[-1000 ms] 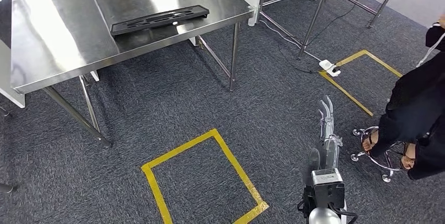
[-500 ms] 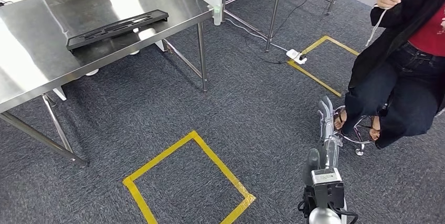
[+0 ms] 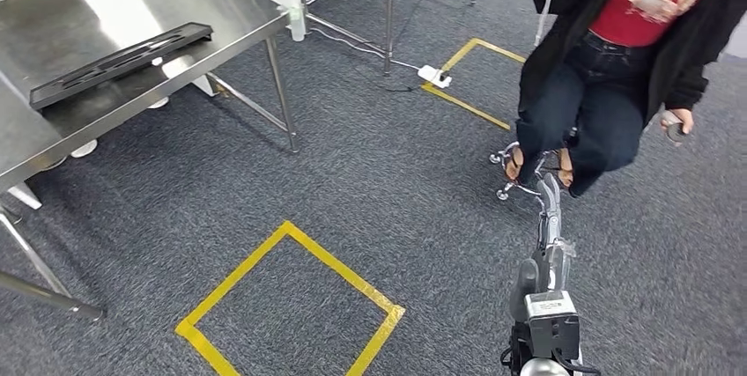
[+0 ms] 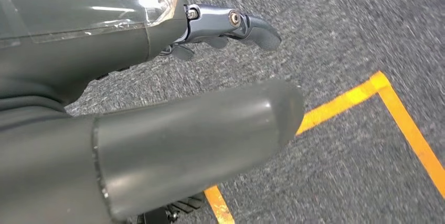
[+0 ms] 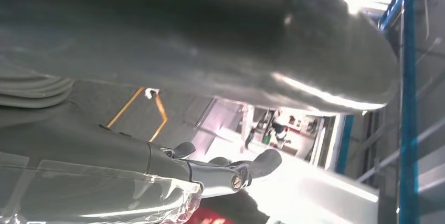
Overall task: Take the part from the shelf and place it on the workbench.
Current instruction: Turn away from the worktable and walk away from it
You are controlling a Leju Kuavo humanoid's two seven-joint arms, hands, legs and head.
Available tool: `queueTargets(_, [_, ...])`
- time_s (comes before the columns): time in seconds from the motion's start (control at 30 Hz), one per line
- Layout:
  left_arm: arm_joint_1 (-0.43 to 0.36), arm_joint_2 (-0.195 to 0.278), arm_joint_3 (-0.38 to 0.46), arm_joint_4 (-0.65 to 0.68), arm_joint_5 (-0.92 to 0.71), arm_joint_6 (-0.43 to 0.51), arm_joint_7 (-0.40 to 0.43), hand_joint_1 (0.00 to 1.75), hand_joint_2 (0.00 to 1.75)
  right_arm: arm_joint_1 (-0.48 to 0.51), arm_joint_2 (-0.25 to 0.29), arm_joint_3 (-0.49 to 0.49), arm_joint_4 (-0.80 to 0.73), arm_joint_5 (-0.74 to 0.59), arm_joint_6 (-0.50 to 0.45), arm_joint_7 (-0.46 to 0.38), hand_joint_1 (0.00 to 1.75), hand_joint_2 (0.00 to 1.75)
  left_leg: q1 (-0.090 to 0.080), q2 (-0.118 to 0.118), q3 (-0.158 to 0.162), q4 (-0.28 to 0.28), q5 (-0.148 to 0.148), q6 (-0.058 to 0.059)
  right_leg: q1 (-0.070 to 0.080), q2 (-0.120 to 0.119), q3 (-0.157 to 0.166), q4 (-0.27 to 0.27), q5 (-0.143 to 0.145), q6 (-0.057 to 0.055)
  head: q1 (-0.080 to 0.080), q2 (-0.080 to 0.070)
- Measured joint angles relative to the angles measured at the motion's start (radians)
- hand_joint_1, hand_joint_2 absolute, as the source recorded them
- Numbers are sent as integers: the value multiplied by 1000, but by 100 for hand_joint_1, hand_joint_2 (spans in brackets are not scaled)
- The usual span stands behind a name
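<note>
The long black part (image 3: 121, 65) lies flat on the steel desk (image 3: 53, 121). The right hand (image 3: 548, 217) hangs with fingers extended, holding nothing; the left hand (image 4: 157, 103) seems likewise empty, fingers apart.

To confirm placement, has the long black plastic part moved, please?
No: the black part lies as before by the steel workbench's front edge; the camera turned.

Even overhead light fills the head view; glare whitens the steel desk (image 3: 132, 15) top near its far edge. The carpet (image 4: 336, 35) smears with motion blur in the left wrist view; a blown-out background floods the right wrist view.
</note>
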Motion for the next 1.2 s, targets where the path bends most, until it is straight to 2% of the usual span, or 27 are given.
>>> queueTargets(0.03, [0,0,2,1,2,2,0,0,0,1,-2,1,2,-7,-3,-3,0,0,-3,9,2,2,-2,-6,3,-10,13,-26,6,-6,-1,0])
queueTargets(0.1, [-2,-1,6,2,3,4,-1,0,0,4,-10,3,6,-20,-10,-10,0,0,-3,25,6,1,-3,-17,6,6,7,-29,9,-22,-3,0])
queueTargets(0.13, [-3,-1,8,2,3,5,-1,0,0,6,-14,4,8,-24,-14,-12,0,0,0,20,6,5,-8,-23,3,15,6,-31,12,-29,-4,0])
queueTargets(0.2, [-3,-1,13,2,3,7,-1,0,0,7,-19,9,10,-28,-22,-15,0,0,7,-23,-12,53,-50,-35,-5,35,6,-33,18,-43,-5,0])
queueTargets(0.27, [1,0,19,4,4,6,-1,0,0,8,-21,15,11,-28,-28,-15,0,0,10,-75,-64,176,-125,-38,-6,54,2,-33,24,-53,-7,0])
queueTargets(0.3, [4,0,21,4,4,6,-1,0,0,10,-22,18,11,-28,-31,-15,0,0,10,-86,-93,241,-154,-38,-4,66,-1,-32,26,-57,-8,0])
queueTargets(0.33, [7,0,23,5,5,5,-1,0,0,12,-23,20,12,-29,-32,-15,0,0,10,-90,-112,283,-166,-38,-2,78,-3,-32,27,-58,-8,0])
queueTargets(0.37, [9,0,23,5,5,3,-1,0,0,15,-24,22,12,-30,-34,-15,0,0,10,-92,-115,290,-156,-36,-1,90,-4,-31,28,-59,-8,0])
queueTargets(0.4, [10,1,24,5,5,1,-1,0,0,18,-25,23,13,-32,-36,-15,0,0,10,-95,-100,258,-129,-34,0,103,-3,-30,29,-59,-8,0])
queueTargets(0.43, [10,1,24,5,4,-1,-1,0,0,20,-26,24,13,-33,-39,-15,0,0,12,-105,-71,198,-91,-31,-1,115,-3,-28,29,-58,-8,0])
queueTargets(0.5, [10,3,24,5,2,-4,-2,0,0,24,-28,25,13,-35,-46,-15,0,0,16,-152,-14,76,-38,-25,3,139,-6,-21,29,-54,-8,0])
queueTargets(0.57, [11,4,24,5,0,-4,-4,0,0,29,-30,26,12,-36,-50,-15,0,0,15,-178,5,28,-28,-21,6,161,-17,-18,33,-42,-7,0])
queueTargets(0.63, [9,3,24,5,0,-5,-4,0,0,36,-33,26,10,-36,-51,-14,0,0,11,-155,5,22,-22,-9,5,178,-29,-18,39,-26,-7,0])
queueTargets(0.67, [7,2,24,5,0,-5,-5,0,0,39,-34,26,9,-36,-52,-15,0,0,10,-142,6,16,-17,-1,6,168,-38,-9,36,-21,-7,0])
queueTargets(0.7, [7,2,24,5,0,-5,-5,0,0,41,-36,26,8,-37,-52,-15,0,0,10,-127,6,11,-12,8,7,146,-54,17,23,-21,-5,0])
queueTargets(0.77, [8,2,24,5,0,-5,-6,0,0,41,-39,27,6,-38,-53,-15,0,0,7,-97,4,6,-7,18,9,88,-110,126,-29,-27,-1,0])
queueTargets(0.83, [10,3,24,5,0,-5,-7,0,0,41,-41,27,6,-40,-53,-14,0,0,4,-66,0,6,-6,20,8,67,-164,250,-78,-26,1,0])
queueTargets(0.87, [10,3,24,5,0,-5,-7,0,0,41,-42,27,7,-41,-53,-13,0,0,3,-51,-1,6,-7,20,7,64,-169,271,-83,-21,1,0])
queueTargets(0.9, [9,2,24,5,0,-5,-7,0,0,40,-42,27,7,-41,-53,-13,0,0,2,-37,-1,6,-7,20,5,60,-152,251,-74,-12,1,0])
queueTargets(0.93, [8,2,24,5,0,-5,-7,0,0,39,-43,27,7,-42,-53,-12,0,0,2,-25,0,6,-7,19,4,49,-114,190,-53,-4,1,0])
queueTargets(0.97, [7,2,24,5,-1,-5,-7,0,0,37,-43,27,7,-42,-53,-12,0,0,1,-14,2,7,-8,17,3,23,-65,111,-30,2,1,0])
queueTargets(1.0, [7,2,24,5,-1,-5,-7,0,0,34,-44,27,7,-43,-53,-12,0,0,-2,-4,5,8,-11,12,4,-4,-26,42,-11,3,2,0])
queueTargets(1.03, [6,2,24,5,-1,-5,-7,0,0,31,-44,27,7,-43,-53,-12,0,0,-6,5,8,9,-13,7,6,-24,0,-4,1,-1,0,0])
queueTargets(1.07, [6,2,24,5,-1,-4,-8,0,0,29,-45,27,7,-43,-53,-12,0,0,-8,15,12,10,-16,2,9,-34,9,-25,7,-8,0,0])
queueTargets(1.13, [4,2,24,5,-2,-4,-9,0,0,28,-48,27,7,-47,-53,-12,0,0,-7,31,16,9,-19,-9,9,-12,5,-28,12,-23,-3,0])
queueTargets(1.17, [3,3,24,5,-2,-4,-10,0,0,29,-50,27,7,-52,-53,-12,0,0,-3,20,16,13,-25,-16,5,-1,5,-30,15,-29,-3,0])
queueTargets(1.2, [2,3,25,5,-3,-3,-10,0,0,28,-51,27,7,-58,-53,-13,0,0,0,-4,10,31,-41,-22,0,10,7,-32,19,-37,-5,0])
